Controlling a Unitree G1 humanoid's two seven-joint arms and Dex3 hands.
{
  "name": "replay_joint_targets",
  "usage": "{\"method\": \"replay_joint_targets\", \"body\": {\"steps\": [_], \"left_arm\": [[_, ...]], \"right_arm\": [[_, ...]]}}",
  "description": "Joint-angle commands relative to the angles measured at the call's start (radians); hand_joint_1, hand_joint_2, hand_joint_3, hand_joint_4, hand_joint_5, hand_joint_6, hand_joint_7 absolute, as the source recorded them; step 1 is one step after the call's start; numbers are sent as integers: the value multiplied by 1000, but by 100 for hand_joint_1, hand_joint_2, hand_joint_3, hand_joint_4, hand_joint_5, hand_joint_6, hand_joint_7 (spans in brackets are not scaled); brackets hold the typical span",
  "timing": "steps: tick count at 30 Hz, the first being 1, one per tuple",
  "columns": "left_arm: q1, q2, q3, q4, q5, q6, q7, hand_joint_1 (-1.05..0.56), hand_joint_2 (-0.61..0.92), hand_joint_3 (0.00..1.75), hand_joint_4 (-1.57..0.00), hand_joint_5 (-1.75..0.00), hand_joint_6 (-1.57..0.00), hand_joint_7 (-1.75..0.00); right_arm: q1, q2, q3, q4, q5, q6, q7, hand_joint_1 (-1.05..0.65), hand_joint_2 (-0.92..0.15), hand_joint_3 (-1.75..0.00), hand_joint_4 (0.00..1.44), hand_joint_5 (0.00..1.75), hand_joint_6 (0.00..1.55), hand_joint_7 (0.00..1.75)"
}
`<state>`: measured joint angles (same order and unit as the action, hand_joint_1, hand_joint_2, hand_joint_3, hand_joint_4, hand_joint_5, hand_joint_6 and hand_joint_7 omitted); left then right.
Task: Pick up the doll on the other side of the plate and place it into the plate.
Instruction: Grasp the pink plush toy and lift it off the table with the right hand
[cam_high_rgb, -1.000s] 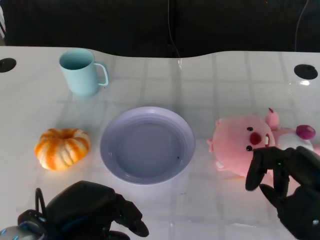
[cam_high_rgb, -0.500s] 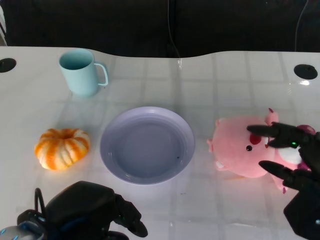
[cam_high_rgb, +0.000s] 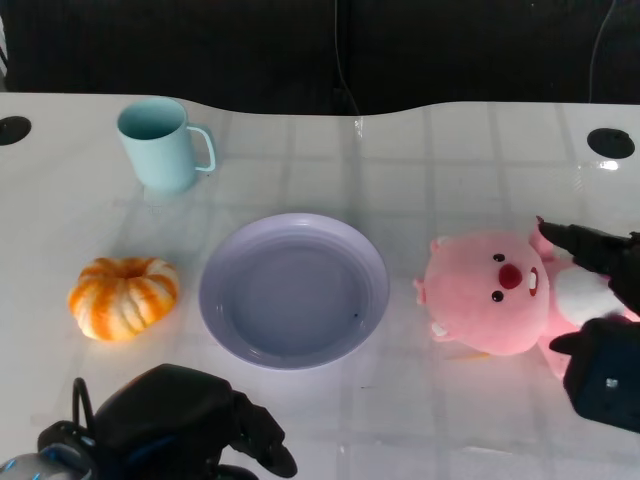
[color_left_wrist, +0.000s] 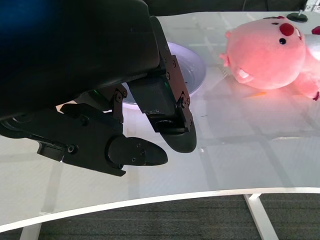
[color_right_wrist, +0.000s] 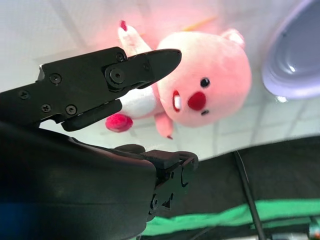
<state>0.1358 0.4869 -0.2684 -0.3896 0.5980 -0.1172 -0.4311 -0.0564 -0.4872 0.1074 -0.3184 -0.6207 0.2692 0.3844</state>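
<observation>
Doll (cam_high_rgb: 495, 295) lies on the tabletop (cam_high_rgb: 400, 160) at 3 o'clock of the plate (cam_high_rgb: 294, 290), close beside its rim but apart from it; none of it in the plate yet. Pink plush, face up toward the head camera, head end toward the plate, white belly and legs trailing off toward 3 o'clock, so the long axis runs roughly 9-to-3, across the tabletop. Right hand (cam_high_rgb: 600, 320) sits at the doll's body end, at about 3 to 4 o'clock of the head; fingers (cam_high_rgb: 575, 238) spread apart, one reaching over the far side of the body, the rest low on the near side. Right wrist view shows the doll framed between spread fingers with clear gaps, nothing gripped: hand unclenched, holding nothing. Whether any fingertip touches the plush, cannot tell. Left hand (cam_high_rgb: 175, 425) hangs at 7 o'clock of the plate, well apart from the doll, fingers curled in on nothing; plate lies between it and the doll. Right hand plainly the nearer and the one to take it. Judgement: grasp not yet made; closing across the body's short width, then carrying toward 9 o'clock, would bring the doll over the plate. Pumpkin (cam_high_rgb: 124, 297) at 9 o'clock of the plate, mug (cam_high_rgb: 160, 145) at 11 o'clock, both off the likely path.
</observation>
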Motion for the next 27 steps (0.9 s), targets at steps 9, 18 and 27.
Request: {"method": "replay_joint_targets", "body": {"steps": [9, 18, 27], "left_arm": [[11, 6, -4, -50, 18, 34, -10, -25, 92, 27, -77, -121, -109, -1], [20, 5, -8, -66, 15, 30, -5, -24, 92, 25, -78, -124, -110, -2], [23, -2, -19, -99, 32, 58, -26, -25, 92, 25, -74, -132, -109, -1]], "right_arm": [[-172, -19, 117, 279, -74, 25, 21, -66, -91, -1, 2, 19, 18, 2], [-319, 20, 193, 645, -55, -30, -34, -67, -92, -4, 6, 17, 22, 2], [-505, 57, 296, 983, -64, -94, -24, -65, -92, -14, 26, 11, 38, 4]]}}
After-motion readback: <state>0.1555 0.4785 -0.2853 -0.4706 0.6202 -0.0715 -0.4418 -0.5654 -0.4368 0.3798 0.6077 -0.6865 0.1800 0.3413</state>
